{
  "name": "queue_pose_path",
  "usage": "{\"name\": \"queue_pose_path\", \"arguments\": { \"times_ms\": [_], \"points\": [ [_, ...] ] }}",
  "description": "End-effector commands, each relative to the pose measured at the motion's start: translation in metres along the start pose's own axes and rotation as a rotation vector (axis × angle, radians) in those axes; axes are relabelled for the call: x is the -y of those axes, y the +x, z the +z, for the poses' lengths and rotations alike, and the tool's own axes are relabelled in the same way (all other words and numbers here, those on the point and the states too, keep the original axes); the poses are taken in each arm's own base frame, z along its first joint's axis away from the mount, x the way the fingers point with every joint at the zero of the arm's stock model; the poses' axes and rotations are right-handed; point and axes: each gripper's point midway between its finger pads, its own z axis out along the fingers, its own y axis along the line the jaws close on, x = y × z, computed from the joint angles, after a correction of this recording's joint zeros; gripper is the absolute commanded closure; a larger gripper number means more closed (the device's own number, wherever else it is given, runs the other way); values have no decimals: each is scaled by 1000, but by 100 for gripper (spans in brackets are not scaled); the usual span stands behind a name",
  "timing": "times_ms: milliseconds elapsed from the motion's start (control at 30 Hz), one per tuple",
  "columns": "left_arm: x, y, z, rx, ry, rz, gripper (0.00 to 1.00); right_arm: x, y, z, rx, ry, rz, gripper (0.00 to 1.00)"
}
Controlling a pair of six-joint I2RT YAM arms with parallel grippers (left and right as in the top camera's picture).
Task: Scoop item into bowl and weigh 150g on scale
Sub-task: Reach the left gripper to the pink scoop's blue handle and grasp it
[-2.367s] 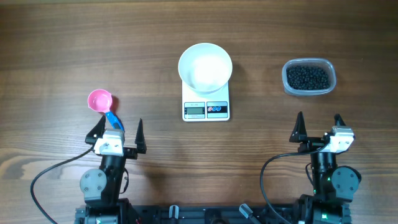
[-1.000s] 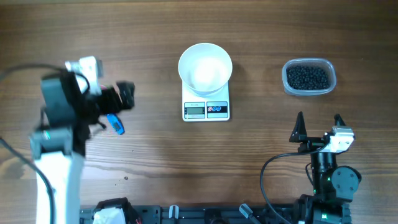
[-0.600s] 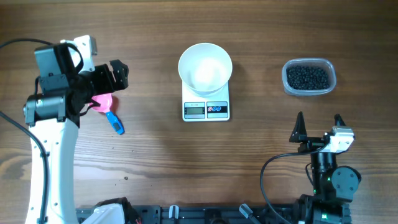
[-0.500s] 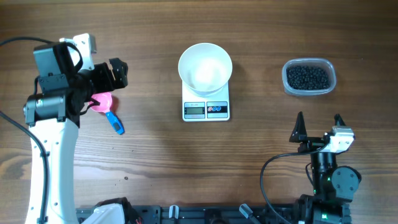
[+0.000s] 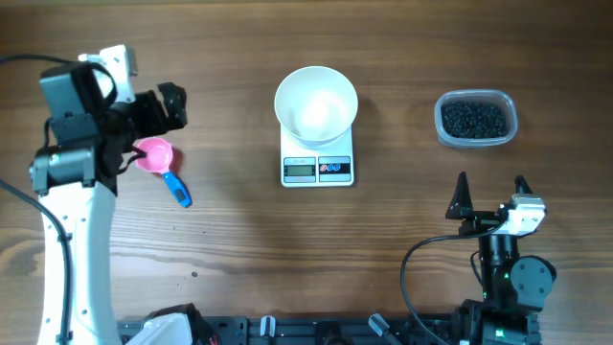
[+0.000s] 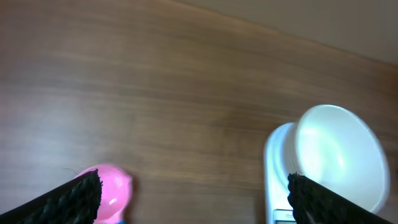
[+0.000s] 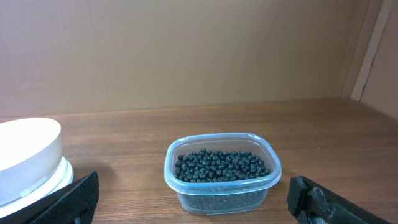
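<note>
The item, a heap of tiny black beads (image 5: pixel 475 119), fills a clear tub (image 7: pixel 221 165) at the far right. The white bowl (image 5: pixel 316 104) sits on the white scale (image 5: pixel 317 170) at mid table; both also show in the left wrist view, bowl (image 6: pixel 339 158) and scale (image 6: pixel 277 180). A pink scoop with a blue handle (image 5: pixel 155 155) lies at the left. My left gripper (image 5: pixel 165 109) hovers open just beyond the scoop's cup (image 6: pixel 112 193), holding nothing. My right gripper (image 5: pixel 490 182) stands open near the front edge, facing the tub, apart from it.
The left arm's white link (image 5: pixel 72 249) runs along the table's left side. Cables and the arm bases (image 5: pixel 316 331) line the front edge. A bare wall (image 7: pixel 186 50) rises behind the table's far edge.
My left arm has risen from its rest at the front and swung out over the scoop, lately drifting slightly left and back. The right arm, scoop, bowl and tub have not moved.
</note>
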Motion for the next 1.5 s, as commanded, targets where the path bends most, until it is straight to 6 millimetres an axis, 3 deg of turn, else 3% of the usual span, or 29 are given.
{"name": "queue_pose_path", "arguments": {
  "times_ms": [0, 100, 600, 800, 900, 1100, 1333, 1467],
  "points": [
    [-51, 1, 5, -22, -104, -78, 0, 1, -3, 0, 13, 8, -14, 0],
    [-75, 15, 22, -93, -132, -93, 0, 1, -3, 0, 13, 8, -14, 0],
    [-149, 93, 98, -388, -179, -97, 8, 1, -3, 0, 13, 8, -14, 0],
    [-158, 114, 120, -446, -171, -117, 19, 1, -3, 0, 13, 8, -14, 0],
    [-160, 120, 126, -458, -169, -122, 30, 1, -3, 0, 13, 8, -14, 0],
    [-163, 131, 135, -490, -163, -135, 34, 1, -3, 0, 13, 8, -14, 0],
    [-155, 144, 147, -519, -109, -158, 47, 1, -3, 0, 13, 8, -14, 0],
    [-155, 143, 148, -514, -109, -160, 60, 1, -3, 0, 13, 8, -14, 0]
  ]
}}
